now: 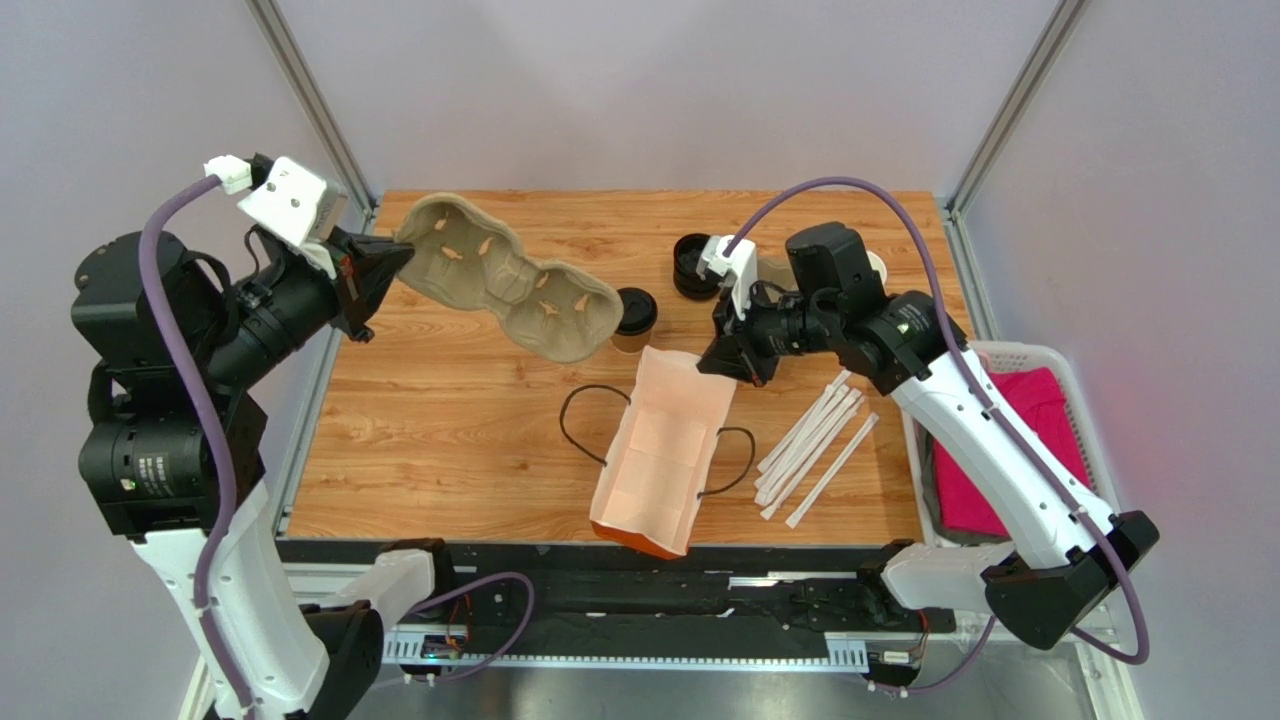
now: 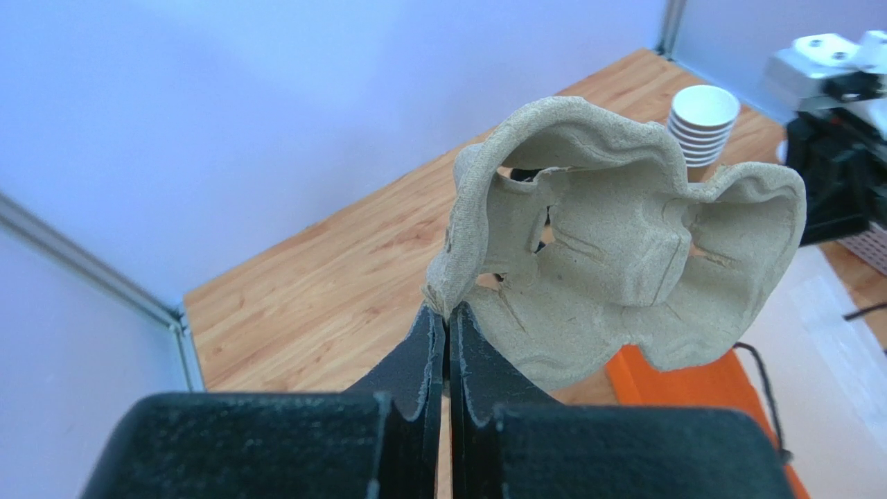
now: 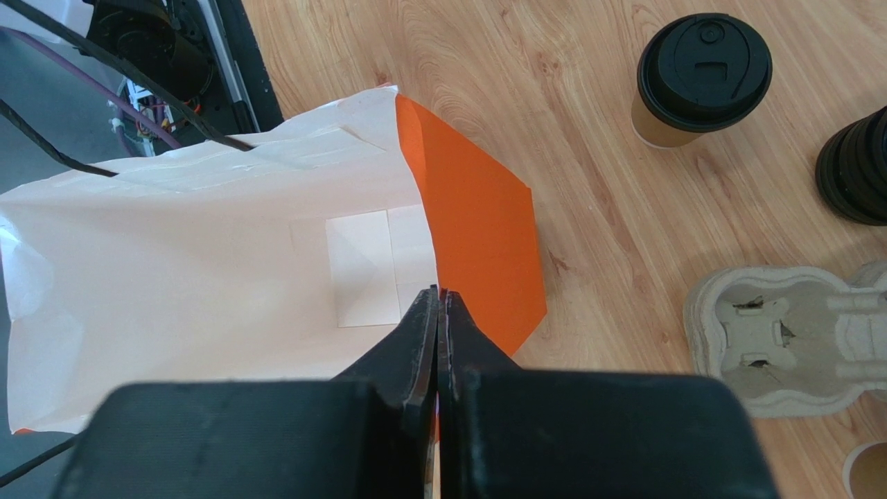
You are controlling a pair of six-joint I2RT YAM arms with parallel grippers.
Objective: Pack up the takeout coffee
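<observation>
Paper bag (image 1: 661,450) lay closest to the arm bases, orange outside and pale within. Just to its right you had a loose bunch of white sticks (image 1: 819,438) on the wooden table (image 1: 451,435), and off the table's right edge a white basket (image 1: 1037,354) with a pink cloth (image 1: 1037,423). Your right gripper (image 3: 437,296) was clenched on the bag's far rim, fingers pressed together over the paper. Beyond and left of that, the takeout coffee (image 1: 634,312) stood upright on the wood, lid on, apart from the bag and held by nothing. Your left gripper (image 2: 448,322) pinched the rim of a pulp cup carrier (image 2: 625,270), which hung tilted in the air beside the coffee. Farther back sat a stack of black lids (image 1: 694,267), a second carrier (image 3: 802,333) flat on the table, and a stack of lidless cups (image 2: 704,123).
</observation>
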